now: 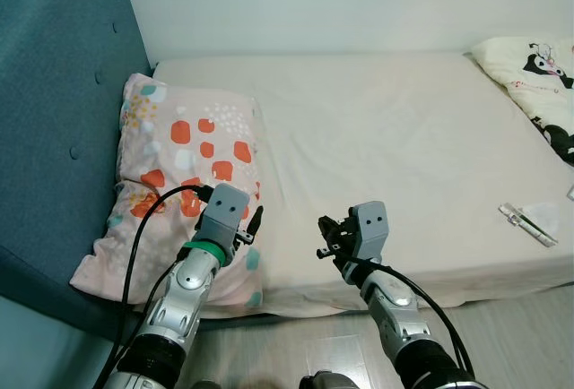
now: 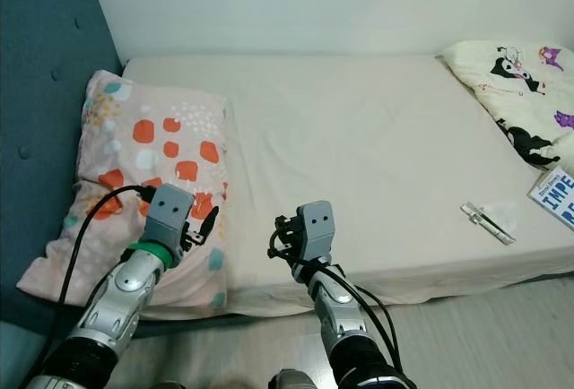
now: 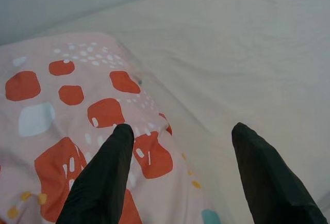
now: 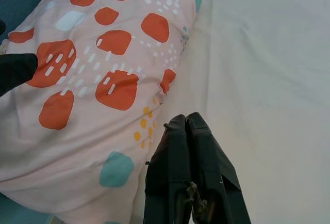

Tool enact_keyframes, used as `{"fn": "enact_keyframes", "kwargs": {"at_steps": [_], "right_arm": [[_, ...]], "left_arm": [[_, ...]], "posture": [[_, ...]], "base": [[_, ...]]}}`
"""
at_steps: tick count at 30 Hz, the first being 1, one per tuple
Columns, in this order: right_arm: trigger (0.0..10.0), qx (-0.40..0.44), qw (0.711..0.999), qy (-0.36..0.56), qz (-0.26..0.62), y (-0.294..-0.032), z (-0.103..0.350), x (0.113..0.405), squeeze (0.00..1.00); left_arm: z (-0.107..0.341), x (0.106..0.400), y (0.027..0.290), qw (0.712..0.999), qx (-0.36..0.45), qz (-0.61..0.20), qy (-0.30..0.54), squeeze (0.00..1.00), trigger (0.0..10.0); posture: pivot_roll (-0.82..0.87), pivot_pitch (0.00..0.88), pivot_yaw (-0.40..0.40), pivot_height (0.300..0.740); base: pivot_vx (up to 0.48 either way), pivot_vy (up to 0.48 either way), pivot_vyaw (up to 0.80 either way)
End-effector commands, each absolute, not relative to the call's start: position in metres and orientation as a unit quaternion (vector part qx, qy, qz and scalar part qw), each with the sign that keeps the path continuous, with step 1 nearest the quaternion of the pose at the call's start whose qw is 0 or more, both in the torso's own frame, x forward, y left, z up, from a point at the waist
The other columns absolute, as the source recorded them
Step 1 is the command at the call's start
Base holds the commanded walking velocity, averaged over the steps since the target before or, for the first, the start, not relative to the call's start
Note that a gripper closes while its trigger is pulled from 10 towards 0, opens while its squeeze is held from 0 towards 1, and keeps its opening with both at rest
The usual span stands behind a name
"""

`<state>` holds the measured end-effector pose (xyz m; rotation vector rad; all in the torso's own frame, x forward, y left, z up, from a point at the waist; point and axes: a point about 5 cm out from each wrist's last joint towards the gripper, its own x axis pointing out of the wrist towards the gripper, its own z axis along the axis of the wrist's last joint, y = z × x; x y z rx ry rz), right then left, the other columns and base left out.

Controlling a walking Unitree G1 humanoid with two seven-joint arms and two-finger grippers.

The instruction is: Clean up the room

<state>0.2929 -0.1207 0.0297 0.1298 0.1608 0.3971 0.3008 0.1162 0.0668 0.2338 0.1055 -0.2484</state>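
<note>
Left eye view: The pillow (image 1: 179, 192) lies at the bed's (image 1: 377, 138) head end, against the blue headboard (image 1: 54, 120), its long axis running from the wall side toward the near edge. The left gripper (image 1: 253, 226) hovers above the pillow's near inner corner, fingers apart and empty. The right gripper (image 1: 328, 237) hovers over bare sheet near the near edge, just beside the pillow's inner side. The left arm is the nearer one to the pillow. A small clear wrapper (image 1: 531, 220) lies toward the foot end near the near edge, well apart from both grippers.

Right eye view: A cartoon-print blanket (image 2: 511, 93) is bunched at the far foot corner. A blue-and-white book (image 2: 556, 194) sits at the foot end beside the wrapper; its title is cut off. Nothing stands between the grippers and the pillow.

Left wrist view: Both fingers (image 3: 103, 177) are spread wide. One sits over the pillow's orange-patch print, the other over plain sheet, so the pillow's inner edge passes between them.

Right wrist view: The fingers (image 4: 191, 172) are pressed together with nothing between them, pointing along the seam where pillow meets sheet. The dark shape at the frame edge is probably a left fingertip. Judgement: the next move likely leads away from the pillow, toward the foot end.
</note>
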Motion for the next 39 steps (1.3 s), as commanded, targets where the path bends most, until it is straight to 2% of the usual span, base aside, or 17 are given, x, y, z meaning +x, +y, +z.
{"fn": "enact_keyframes", "kwargs": {"at_steps": [1,10,39], "right_arm": [[10.0,0.065,0.975,0.090,0.192,-0.1236,0.0237,0.2883,0.00],[10.0,0.066,0.975,0.090,0.193,-0.1231,0.0240,0.2887,0.00],[10.0,0.065,0.975,0.090,0.194,-0.1226,0.0235,0.2880,0.00]], "left_arm": [[0.0604,0.2986,0.1163,0.983,0.113,-0.126,0.066,0.00,10.0],[0.0594,0.2982,0.1168,0.982,0.122,-0.126,0.066,0.00,10.0],[0.0590,0.2994,0.1176,0.983,0.128,-0.120,0.063,0.00,10.0]], "posture": [[0.04,0.000,-0.019,0.740],[0.04,0.000,-0.019,0.740],[0.04,0.000,-0.019,0.740]], "base": [[0.000,0.000,0.00],[0.000,0.000,0.00],[0.000,-0.475,0.00]]}}
